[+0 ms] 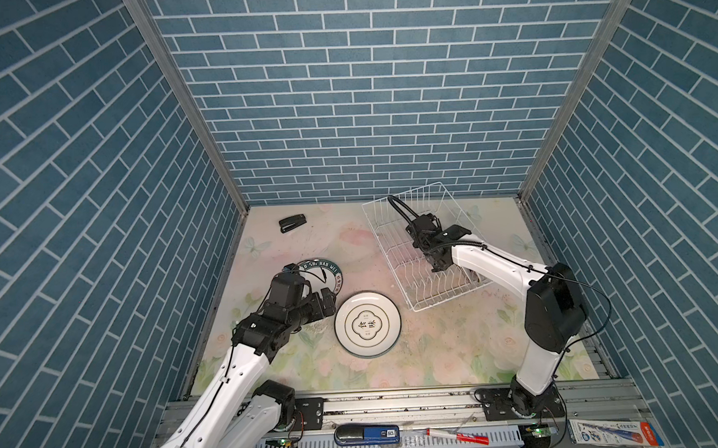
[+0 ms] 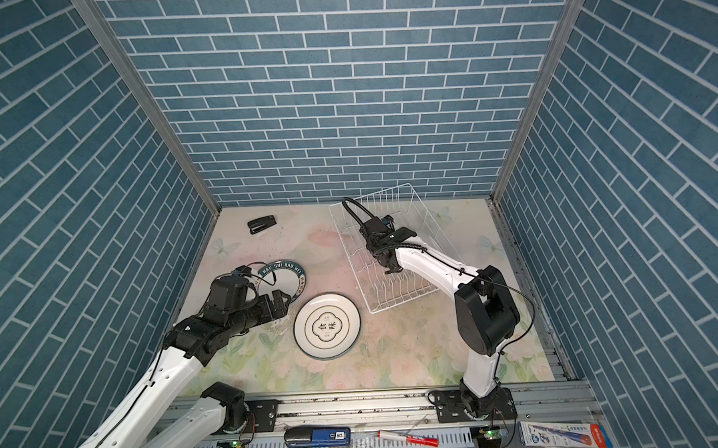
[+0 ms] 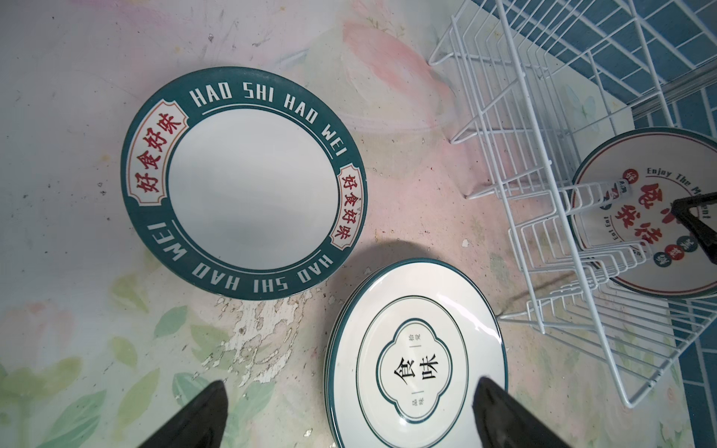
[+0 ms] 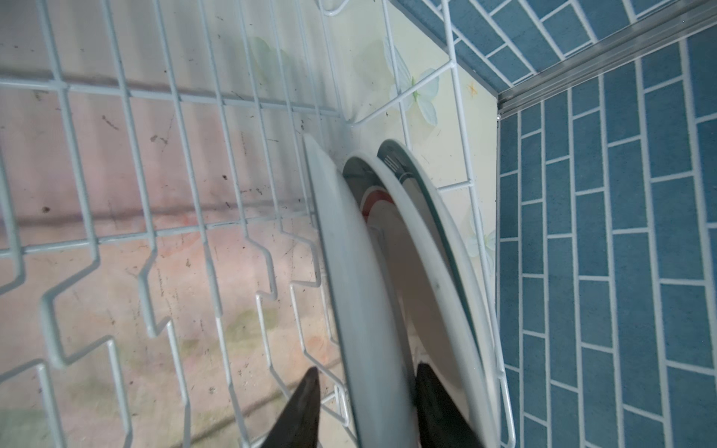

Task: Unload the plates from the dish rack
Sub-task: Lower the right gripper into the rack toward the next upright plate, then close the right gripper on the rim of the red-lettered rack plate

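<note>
As right claw (image 4: 365, 370) straddles plate (image 4: 345, 252), jaws — ajar

My rack (image 1: 396, 248) is white wire, my mat (image 1: 437, 346) pale pink-and-green floral, my walls (image 1: 369, 108) blue brick with white joints, one plate (image 3: 243, 182) white with a green lettered rim and red characters, a second plate (image 3: 415, 364) white with green rings and black characters.

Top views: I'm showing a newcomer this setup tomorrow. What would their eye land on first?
Probably the blue brick walls boxing in the floral table. Next, the unloaded plates at left-centre: a green-rimmed plate lying flat beside a white plate stack. Then the white wire dish rack at right, where the right gripper straddles an upright plate.
</note>
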You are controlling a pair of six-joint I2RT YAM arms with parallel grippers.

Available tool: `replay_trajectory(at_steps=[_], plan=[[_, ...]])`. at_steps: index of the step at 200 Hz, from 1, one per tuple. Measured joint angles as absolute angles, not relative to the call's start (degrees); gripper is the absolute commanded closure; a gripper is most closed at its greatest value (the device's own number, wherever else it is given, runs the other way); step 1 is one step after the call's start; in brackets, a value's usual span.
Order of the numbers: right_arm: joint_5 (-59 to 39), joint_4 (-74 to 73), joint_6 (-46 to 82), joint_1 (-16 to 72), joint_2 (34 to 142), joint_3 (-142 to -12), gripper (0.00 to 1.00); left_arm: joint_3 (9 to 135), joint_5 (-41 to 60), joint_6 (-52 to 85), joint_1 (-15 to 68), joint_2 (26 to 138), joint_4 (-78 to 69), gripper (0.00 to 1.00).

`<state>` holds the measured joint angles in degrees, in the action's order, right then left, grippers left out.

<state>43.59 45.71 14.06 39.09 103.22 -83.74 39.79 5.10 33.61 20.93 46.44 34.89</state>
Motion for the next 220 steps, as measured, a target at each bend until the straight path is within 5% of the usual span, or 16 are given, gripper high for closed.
replay_trajectory(at_steps=[139, 220], plan=[[51.75, 44.34, 12.78, 39.40, 103.24, -80.73, 1.00, 39.05, 4.89, 34.06, 20.93, 44.58, 34.85, 0.01], [53.23, 43.05, 12.23, 42.11, 101.97, -79.00, 1.00, 36.86, 5.23, 34.35, 20.93, 44.80, 32.77, 0.01]])
